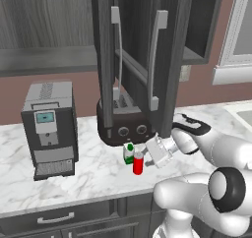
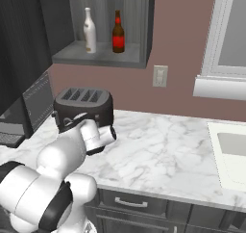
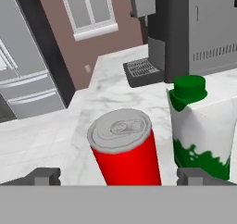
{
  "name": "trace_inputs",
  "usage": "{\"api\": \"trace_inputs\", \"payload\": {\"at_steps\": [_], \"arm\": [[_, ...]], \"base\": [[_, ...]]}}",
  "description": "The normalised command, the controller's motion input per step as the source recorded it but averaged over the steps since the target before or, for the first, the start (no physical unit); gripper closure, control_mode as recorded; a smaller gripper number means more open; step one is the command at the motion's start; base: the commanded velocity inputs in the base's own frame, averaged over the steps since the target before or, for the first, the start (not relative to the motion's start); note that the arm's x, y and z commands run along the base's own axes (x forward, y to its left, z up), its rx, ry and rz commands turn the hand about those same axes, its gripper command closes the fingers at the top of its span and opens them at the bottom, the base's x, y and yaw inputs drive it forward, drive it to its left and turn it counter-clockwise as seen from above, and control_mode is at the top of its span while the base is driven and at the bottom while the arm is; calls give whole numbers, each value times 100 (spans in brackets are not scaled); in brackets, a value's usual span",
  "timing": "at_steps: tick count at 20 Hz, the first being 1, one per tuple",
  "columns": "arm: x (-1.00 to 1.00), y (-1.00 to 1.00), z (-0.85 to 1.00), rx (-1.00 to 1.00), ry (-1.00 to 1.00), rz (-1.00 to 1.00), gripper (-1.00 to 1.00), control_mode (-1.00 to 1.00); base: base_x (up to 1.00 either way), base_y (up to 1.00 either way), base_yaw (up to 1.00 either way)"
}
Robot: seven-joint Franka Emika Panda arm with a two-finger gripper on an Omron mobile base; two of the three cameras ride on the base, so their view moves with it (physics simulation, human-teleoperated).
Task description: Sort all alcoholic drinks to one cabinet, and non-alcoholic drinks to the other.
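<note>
Hand view, red can just ahead of spread claw tips, seemingly untouched

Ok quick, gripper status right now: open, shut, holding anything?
Gripper: open, holding nothing; the red can stands just ahead of its fingertips, not clamped.

White marble counter, reddish-brown wall, white-framed window, steel fridge.
</note>
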Motion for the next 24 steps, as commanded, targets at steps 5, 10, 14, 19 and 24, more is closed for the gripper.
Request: {"api": "trace_inputs", "payload": {"at_steps": [5, 10, 14, 19, 24], "arm": [[0, 8, -13, 0, 0, 0, -100, -100], [0, 12, -11, 0, 0, 0, -100, -100], [0, 12, -9, 0, 0, 0, -100, -100], [0, 11, -5, 0, 0, 0, -100, -100], [0, 14, -1, 0, 0, 0, -100, -100]], "base": [[0, 0, 0], [0, 0, 0], [0, 0, 0], [0, 0, 0], [0, 0, 0]]}}
